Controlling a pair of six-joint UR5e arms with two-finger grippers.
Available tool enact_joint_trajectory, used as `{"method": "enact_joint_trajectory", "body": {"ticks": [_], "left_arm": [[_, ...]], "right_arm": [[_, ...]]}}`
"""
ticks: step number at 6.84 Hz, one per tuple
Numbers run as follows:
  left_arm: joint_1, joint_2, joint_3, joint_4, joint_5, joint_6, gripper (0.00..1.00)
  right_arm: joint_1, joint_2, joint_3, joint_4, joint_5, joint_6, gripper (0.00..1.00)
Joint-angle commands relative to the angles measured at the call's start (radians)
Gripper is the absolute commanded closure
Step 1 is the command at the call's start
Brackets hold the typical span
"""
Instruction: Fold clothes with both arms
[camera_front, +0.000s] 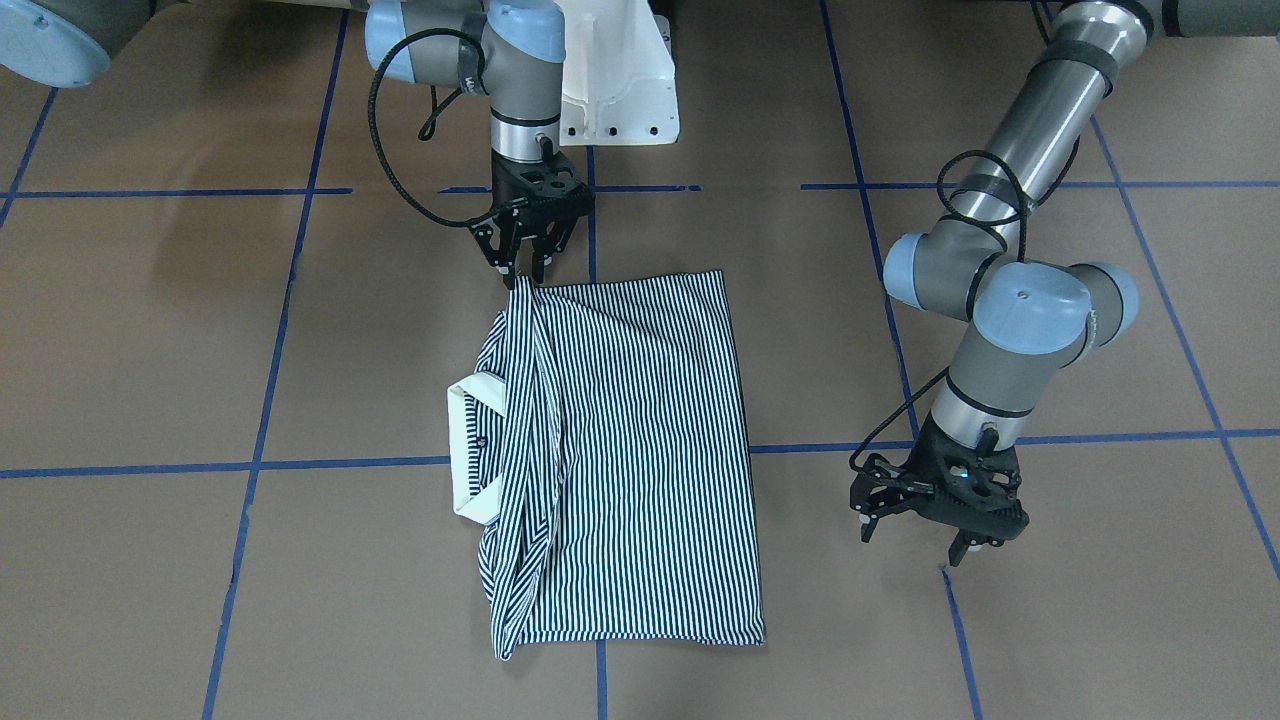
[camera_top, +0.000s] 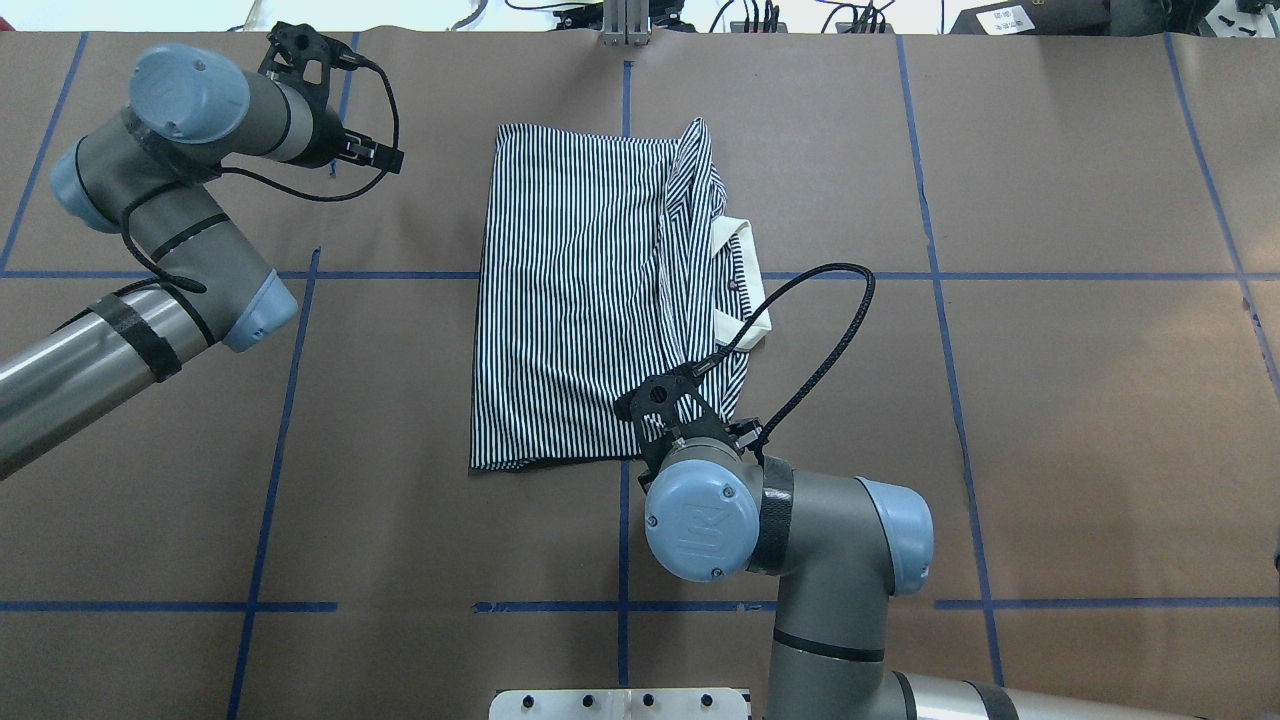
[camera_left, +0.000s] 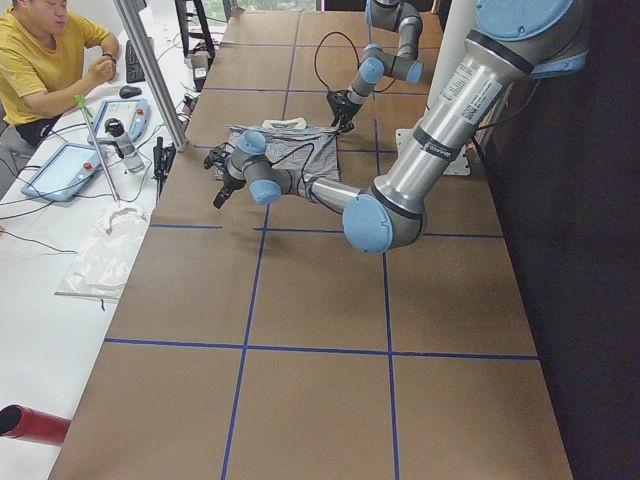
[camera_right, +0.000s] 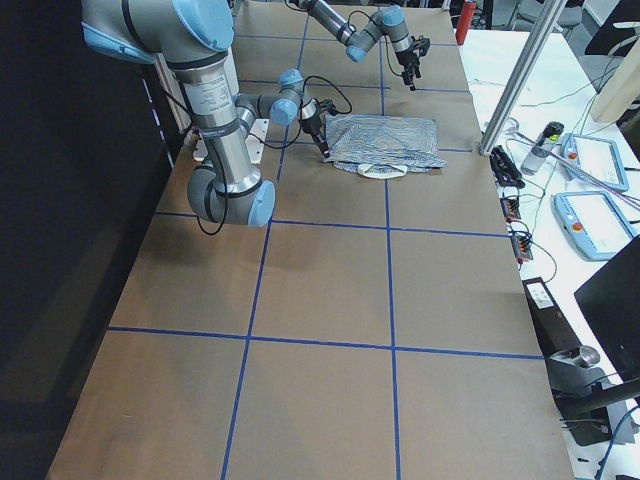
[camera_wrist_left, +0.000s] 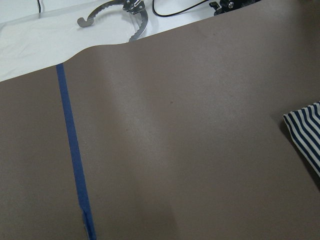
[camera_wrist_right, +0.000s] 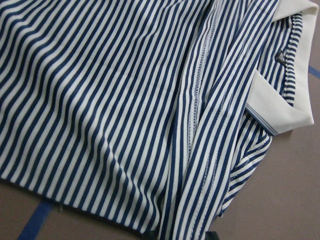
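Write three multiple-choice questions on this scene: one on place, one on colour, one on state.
1. Where is the left gripper?
A. Over bare table, beside the shirt
B. Over the shirt's middle
C. On the shirt's sleeve
2. What colour is the collar?
A. Red
B. Cream
C. Green
3. How do the left gripper's jaws stand?
A. Shut on the shirt
B. Shut on the collar
C. Open, empty
Answers: 1 A, brown table lies under it, off the shirt's edge; 2 B, the collar is plain cream; 3 C, its fingers are apart, nothing between.

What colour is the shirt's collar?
The collar is plain cream. The right wrist view shows it best.
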Motion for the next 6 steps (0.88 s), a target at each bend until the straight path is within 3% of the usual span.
{"method": "enact_joint_trajectory", "body": {"ticks": [1, 2, 6], "left_arm": [[0.0, 0.0, 0.0, 0.0, 0.0, 0.0, 0.0], [0.0, 0.011, -0.015, 0.0, 0.0, 0.0, 0.0], [0.0, 0.02, -0.029, 0.0, 0.0, -0.002, 0.0]], "right_arm": [[0.001, 0.0, 0.0, -0.002, -0.002, -0.001, 0.92], [0.001, 0.0, 0.0, -0.005, -0.008, -0.001, 1.0], [0.016, -0.067, 0.07, -0.004, -0.017, 0.01, 1.0]]}}
